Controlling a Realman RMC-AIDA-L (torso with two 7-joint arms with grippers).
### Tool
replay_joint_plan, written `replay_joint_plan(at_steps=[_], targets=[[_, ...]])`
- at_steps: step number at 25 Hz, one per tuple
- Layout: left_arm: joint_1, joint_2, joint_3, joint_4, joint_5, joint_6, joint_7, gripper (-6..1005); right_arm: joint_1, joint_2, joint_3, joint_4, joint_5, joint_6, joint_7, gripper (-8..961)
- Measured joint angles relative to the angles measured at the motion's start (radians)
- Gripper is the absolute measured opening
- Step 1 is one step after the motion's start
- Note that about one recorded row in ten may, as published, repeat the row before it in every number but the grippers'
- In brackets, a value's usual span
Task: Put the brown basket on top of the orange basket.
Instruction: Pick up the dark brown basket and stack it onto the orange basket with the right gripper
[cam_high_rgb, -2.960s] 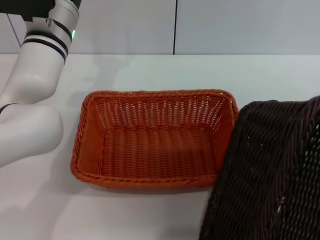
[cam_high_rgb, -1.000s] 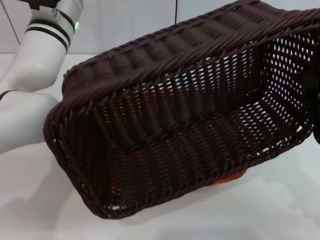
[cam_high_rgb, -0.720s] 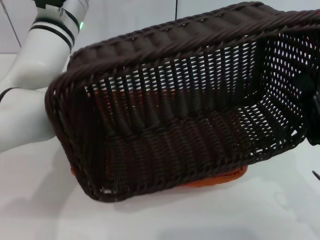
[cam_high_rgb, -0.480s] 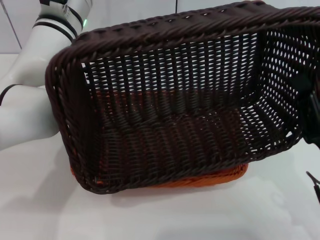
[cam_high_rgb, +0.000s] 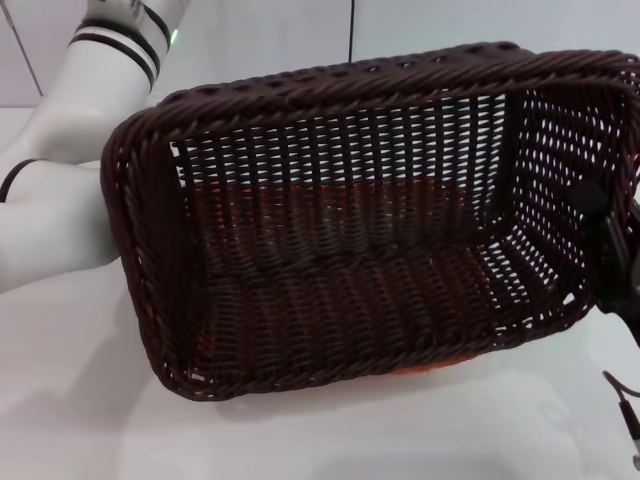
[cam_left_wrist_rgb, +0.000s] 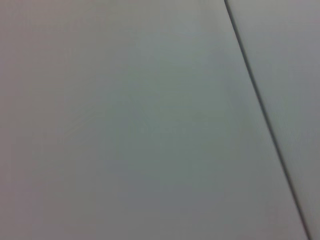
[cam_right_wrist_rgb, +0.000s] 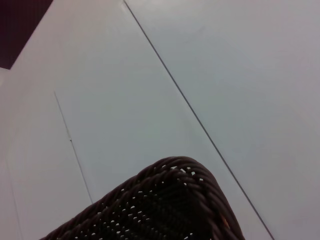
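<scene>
Head view: my right gripper (cam_high_rgb: 612, 262) is gripping the brown basket (cam_high_rgb: 350, 240) by its right end wall, tilted over the orange basket (cam_high_rgb: 440, 365) beneath; I am levelling before lowering; left gripper out of sight

The brown basket (cam_high_rgb: 370, 250) looks like woven wicker, with bumpy dark strands, small holes in its sides and a thick braided rim that shines a little. The orange basket (cam_high_rgb: 435, 366) shows only as a thin strip under it and as orange seen through the holes, and it looks woven too. The table (cam_high_rgb: 330, 430) is white, smooth and a bit shiny, and the left arm (cam_high_rgb: 60, 190) looks like smooth, glossy white plastic with black bands.
</scene>
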Motion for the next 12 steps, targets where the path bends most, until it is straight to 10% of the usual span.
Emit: replay_joint_plan(at_steps=[12], targets=[[0.029,0.016,-0.248,-0.002,0.032,-0.061,0.024,861,0.0,0.001,-0.007,0.006,-0.003,0.017,-0.002,223]])
